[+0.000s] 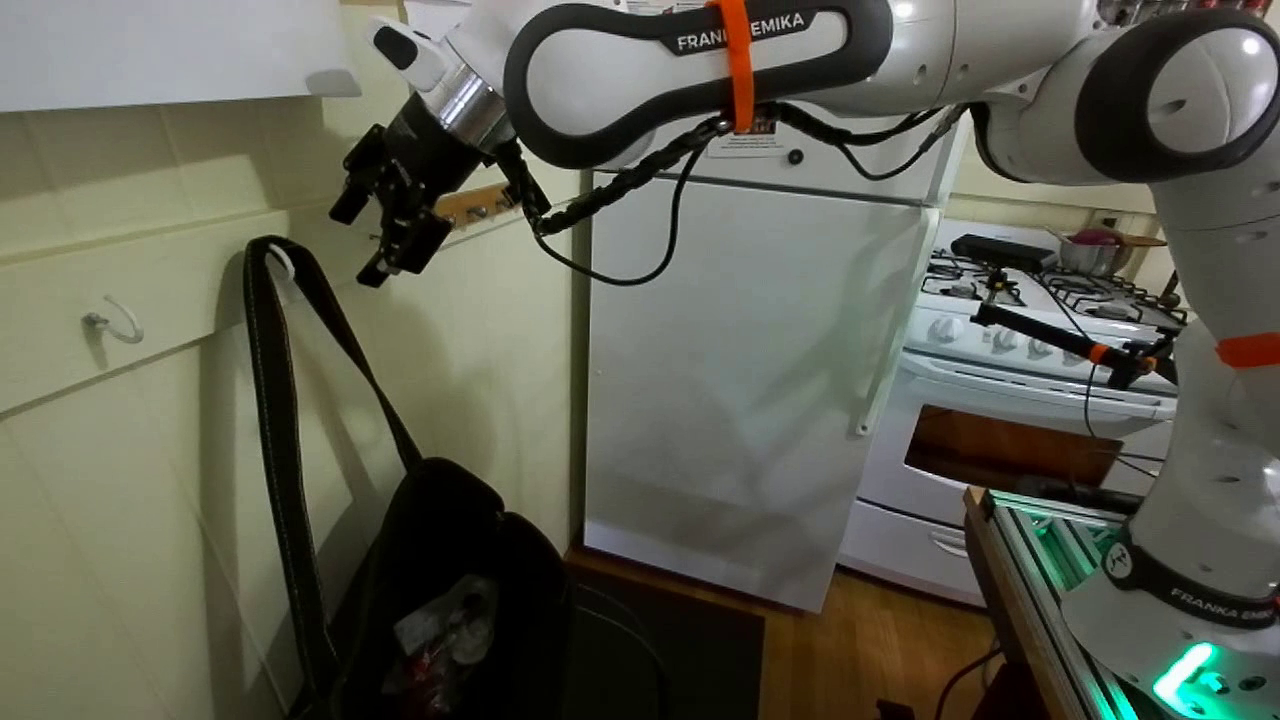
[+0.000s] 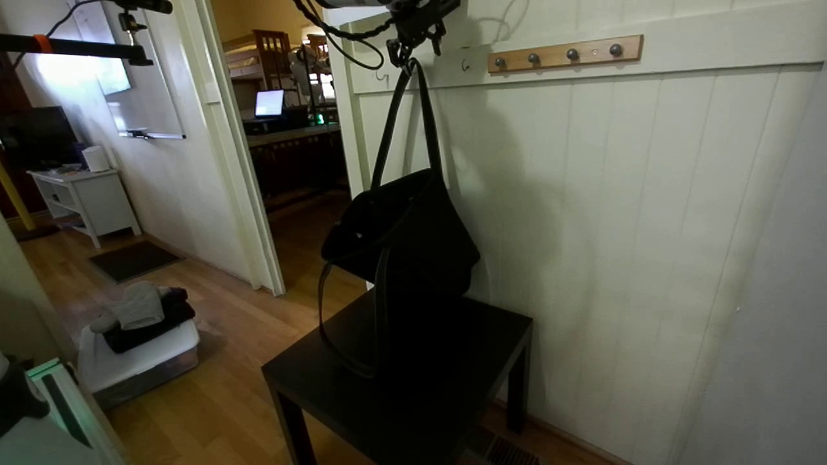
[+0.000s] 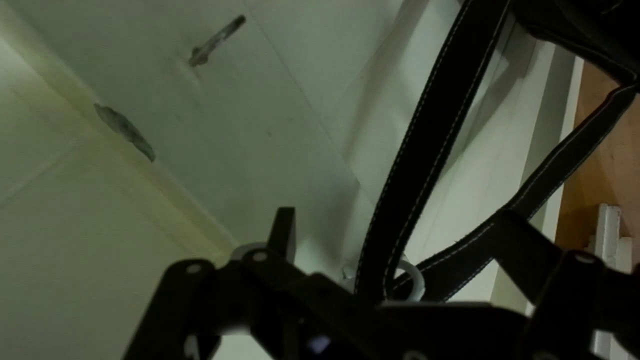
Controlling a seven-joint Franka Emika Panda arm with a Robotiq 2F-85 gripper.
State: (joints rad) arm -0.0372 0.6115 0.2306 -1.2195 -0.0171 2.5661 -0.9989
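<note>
A black tote bag (image 1: 540,610) (image 2: 429,239) hangs by its upper strap (image 1: 285,430) (image 2: 429,123) (image 3: 435,140) from a white wall hook (image 1: 282,262) (image 3: 417,282). Its mouth gapes, with clear and red wrapped items (image 1: 450,635) inside. My gripper (image 1: 362,240) (image 2: 417,51) (image 3: 402,225) stands open close to the top of the strap. In the wrist view the strap's loop lies between the two fingers (image 3: 284,230), and the right finger overlaps its rear length. Nothing is gripped. Whether a finger touches the strap I cannot tell.
Another white hook (image 1: 115,322) and a wooden peg rail (image 2: 565,55) are fixed to the wall. A white cabinet (image 1: 170,50) overhangs the arm's far end. Below the bag stands a black side table (image 2: 310,368). A fridge (image 1: 740,380) and stove (image 1: 1010,370) stand behind the arm.
</note>
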